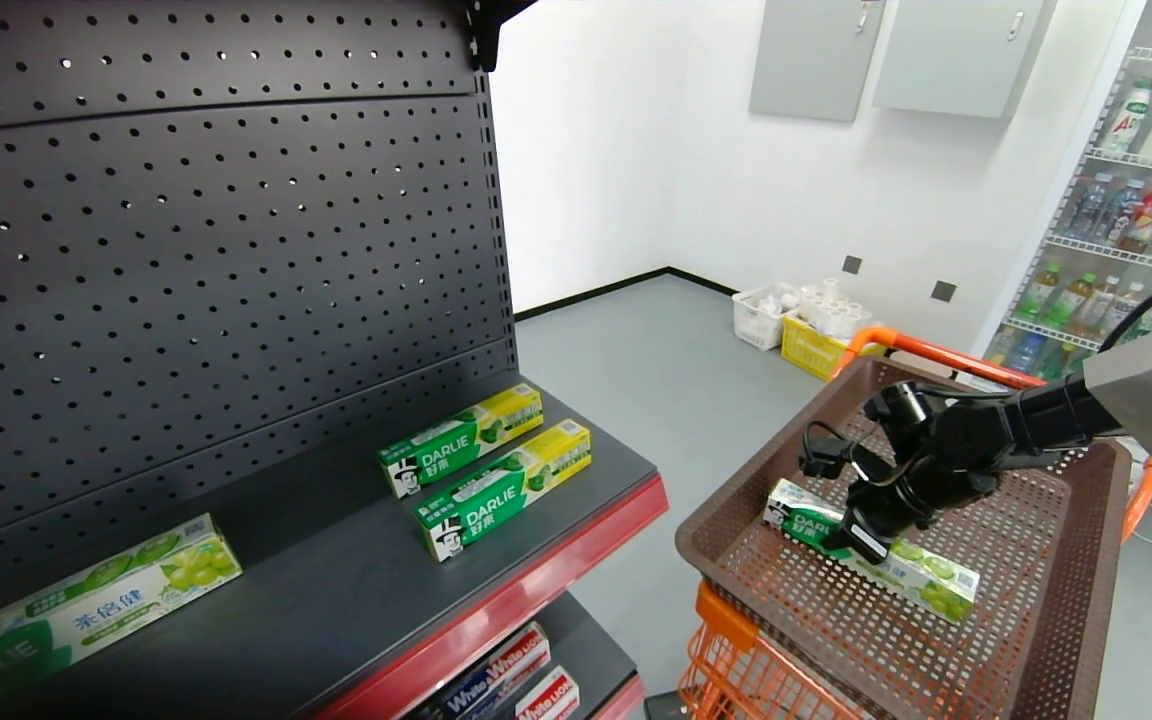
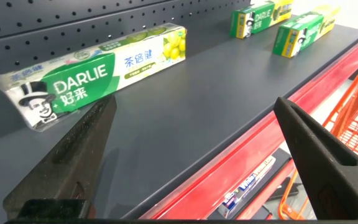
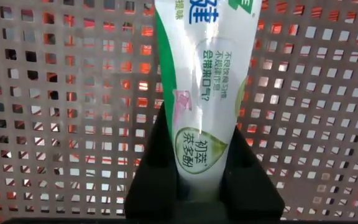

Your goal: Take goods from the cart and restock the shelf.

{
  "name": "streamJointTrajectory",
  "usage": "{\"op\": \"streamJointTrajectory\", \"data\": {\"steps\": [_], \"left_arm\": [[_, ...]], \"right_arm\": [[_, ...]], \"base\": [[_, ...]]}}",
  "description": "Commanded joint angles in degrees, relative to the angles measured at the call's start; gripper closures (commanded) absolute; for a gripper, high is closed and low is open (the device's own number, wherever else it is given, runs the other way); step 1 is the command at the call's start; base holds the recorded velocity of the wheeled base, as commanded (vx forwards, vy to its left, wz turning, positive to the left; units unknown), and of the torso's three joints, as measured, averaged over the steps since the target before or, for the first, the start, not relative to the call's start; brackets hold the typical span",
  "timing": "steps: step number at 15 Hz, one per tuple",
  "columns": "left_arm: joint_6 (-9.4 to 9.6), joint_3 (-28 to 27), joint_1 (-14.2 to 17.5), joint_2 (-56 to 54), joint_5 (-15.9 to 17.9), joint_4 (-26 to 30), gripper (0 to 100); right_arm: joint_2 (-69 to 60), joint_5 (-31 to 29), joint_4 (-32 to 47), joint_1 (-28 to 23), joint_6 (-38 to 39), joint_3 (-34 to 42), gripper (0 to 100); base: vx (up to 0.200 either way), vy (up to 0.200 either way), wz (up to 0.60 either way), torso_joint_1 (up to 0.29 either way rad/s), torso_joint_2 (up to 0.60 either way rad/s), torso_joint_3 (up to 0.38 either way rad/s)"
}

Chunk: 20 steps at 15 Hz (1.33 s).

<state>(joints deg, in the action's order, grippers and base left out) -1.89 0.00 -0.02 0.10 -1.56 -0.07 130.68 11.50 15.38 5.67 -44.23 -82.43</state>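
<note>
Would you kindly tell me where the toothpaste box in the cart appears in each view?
Head view: toothpaste box, lower right, in the cart, under the right claw.
Right wrist view: centre, gripped by the claw, over mesh.
Left wrist view: faces the shelf instead.
Shared landmark: the cart.

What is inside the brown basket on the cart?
One toothpaste box lies on the basket mesh floor, clasped by the right gripper. The gripper covers the box's middle and some mesh behind it.
</note>
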Motion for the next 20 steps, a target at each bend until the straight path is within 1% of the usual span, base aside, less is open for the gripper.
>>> {"op": "streamJointTrajectory", "data": {"steps": [1,7,10,13,14,17,18,20], "left_arm": [[-0.04,0.0,0.0,0.1,0.0,0.0,0],[-0.04,0.0,0.0,0.1,0.0,0.0,0],[-0.04,0.0,-0.1,0.1,0.0,0.0,0],[-0.04,0.0,0.0,0.1,0.0,0.0,0],[-0.04,0.0,0.0,0.1,0.0,0.0,0],[-0.04,0.0,0.0,0.1,0.0,0.0,0],[-0.04,0.0,-0.1,0.1,0.0,0.0,0],[-0.04,0.0,0.0,0.1,0.0,0.0,0]], "right_arm": [[-0.3,-0.1,0.4,0.0,-0.1,0.2,100],[-6.9,-0.5,5.4,0.0,0.0,-0.2,100],[-12.6,-2.2,8.9,-0.3,0.1,0.3,100],[-17.2,-3.5,9.7,-0.3,0.3,1.4,100],[-19.9,-4.8,9.7,-0.3,1.3,1.8,100],[-27.3,-5.1,9.6,0.2,4.7,6.6,100],[-32.4,-5.1,9.5,0.9,7.0,10.6,100],[-38.5,-5.2,9.7,1.6,9.9,14.4,100]], "base": [[0.0,0.0,0.0,0.0,0.0,0.0],[0.0,0.0,0.0,0.0,0.0,0.0],[0.0,0.0,0.0,0.0,0.0,0.0],[0.0,0.0,0.0,0.0,0.0,0.0],[0.0,0.0,0.0,0.0,0.0,0.0],[0.0,0.0,0.0,0.0,0.0,0.0],[0.0,0.0,0.0,0.0,0.0,0.0],[0.0,0.0,0.0,0.0,0.0,0.0]]}}
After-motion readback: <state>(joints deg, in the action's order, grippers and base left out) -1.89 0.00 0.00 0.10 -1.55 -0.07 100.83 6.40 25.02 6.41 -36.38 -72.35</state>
